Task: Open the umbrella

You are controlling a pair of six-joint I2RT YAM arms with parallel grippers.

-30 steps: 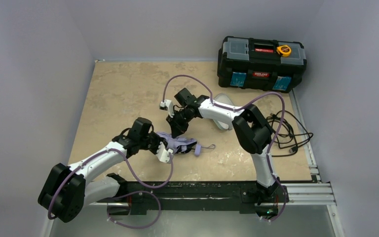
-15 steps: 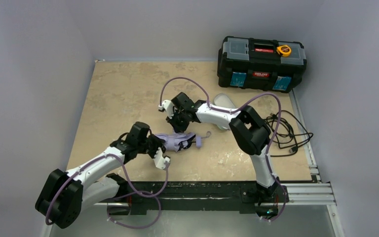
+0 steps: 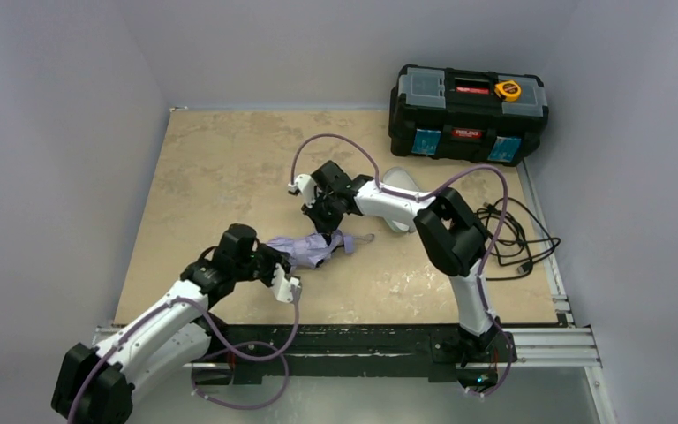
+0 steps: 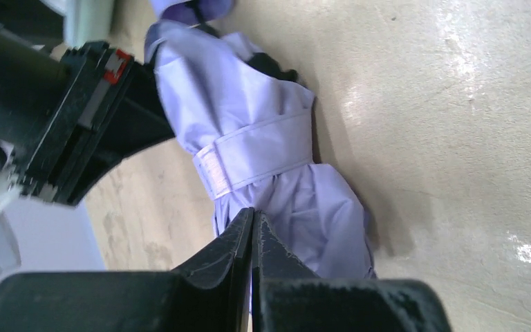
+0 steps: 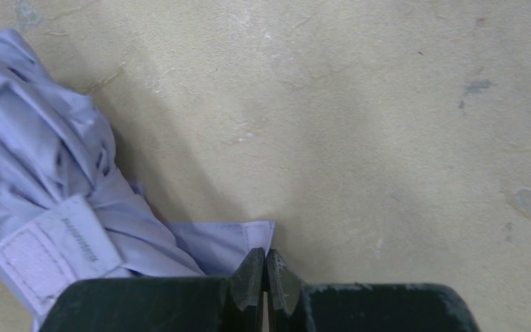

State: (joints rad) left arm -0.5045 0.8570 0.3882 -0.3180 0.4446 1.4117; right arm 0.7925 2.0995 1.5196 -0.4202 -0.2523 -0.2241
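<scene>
The umbrella [image 3: 305,250] lies folded on the tan table, a pale lavender bundle with its velcro strap [image 4: 249,155] wrapped round it. My left gripper [image 3: 275,259] is at its left end. In the left wrist view its jaws are pressed together [image 4: 252,211] against the gathered canopy [image 4: 297,207]. My right gripper [image 3: 325,234] is at the umbrella's right end. In the right wrist view it is shut [image 5: 264,252] on the corner of a loose lavender flap [image 5: 228,242], beside the bundle [image 5: 34,159]. The handle shows at the umbrella's right end.
A black toolbox [image 3: 468,113] with a yellow tape measure [image 3: 508,89] stands at the back right. A pale sleeve-like object [image 3: 399,181] lies behind the right arm. Black cables [image 3: 512,234] lie at the table's right edge.
My left arm has drawn back to the left and toward the near edge, and the umbrella has slid left with it. My right gripper has stayed on the umbrella's right end.
</scene>
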